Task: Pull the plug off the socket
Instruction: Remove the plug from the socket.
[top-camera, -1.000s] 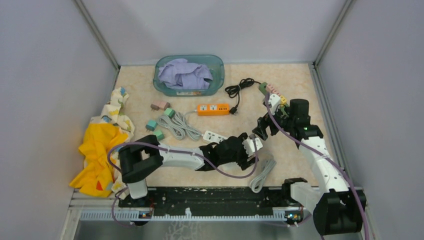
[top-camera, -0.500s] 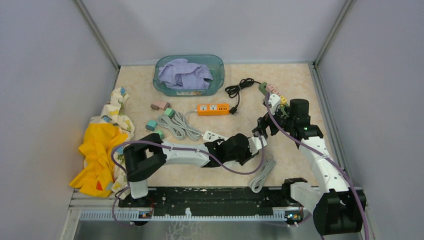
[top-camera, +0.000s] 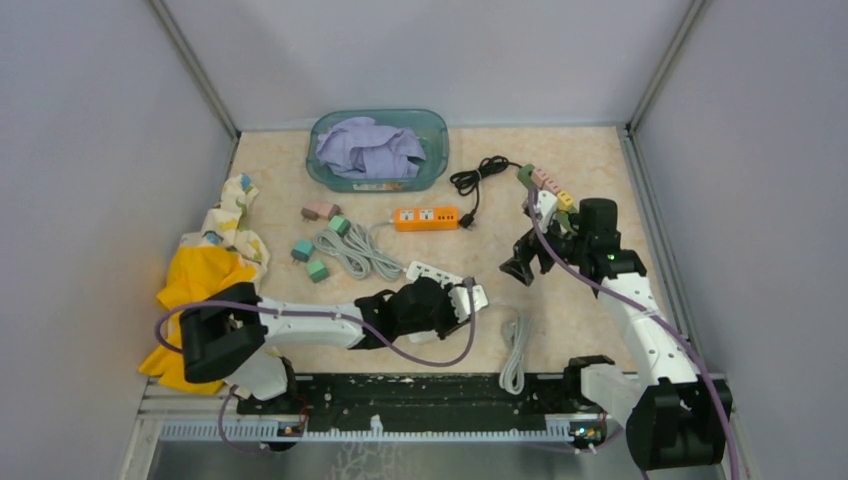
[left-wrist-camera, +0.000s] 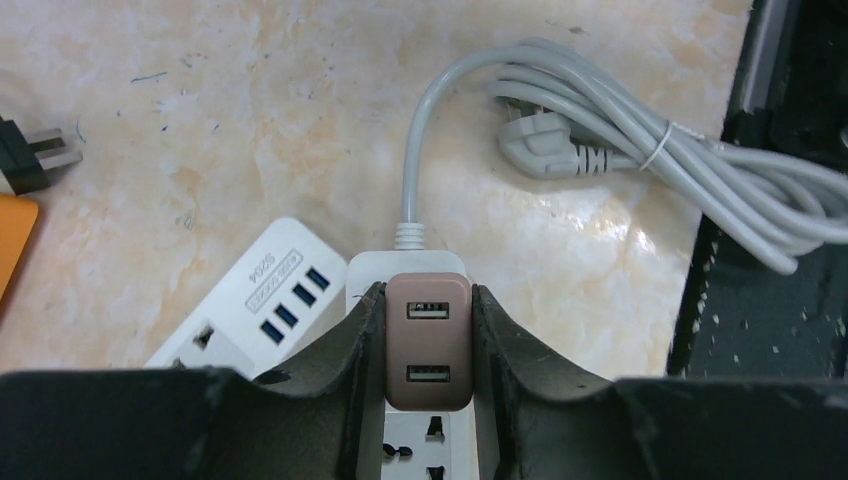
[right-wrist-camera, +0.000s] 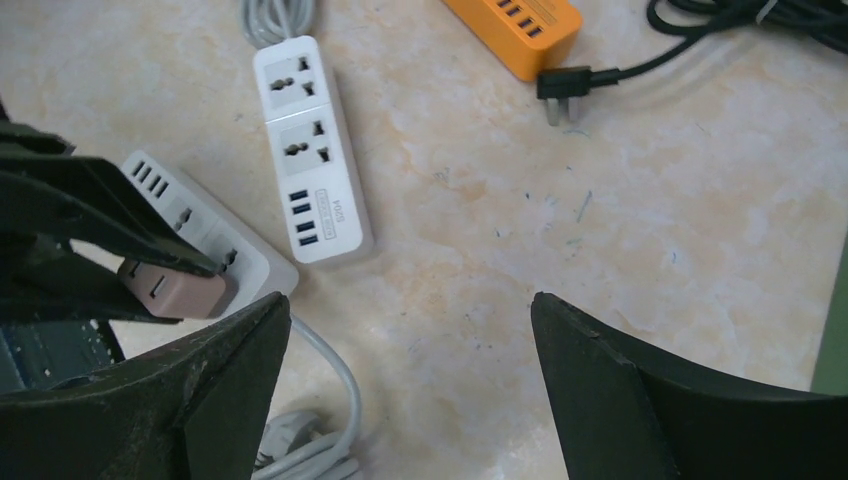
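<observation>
squeezing the pink plug (left-wrist-camera: 428, 345) from both sides with the left claw (left-wrist-camera: 426, 300), shut tight on it. plugged into the end of the white socket strip (left-wrist-camera: 364, 275), flat on the table (left-wrist-camera: 200, 120). holding nothing in the right claw (right-wrist-camera: 410, 385), fingers wide apart, up over the table. just beside the socket strip, another white strip (left-wrist-camera: 262, 300). near its end, a bundled grey cord (left-wrist-camera: 620, 165). farther off, an orange strip (right-wrist-camera: 512, 22). reaching low and long with the left arm (top-camera: 310, 320); bent up high with the right arm (top-camera: 640, 320).
</observation>
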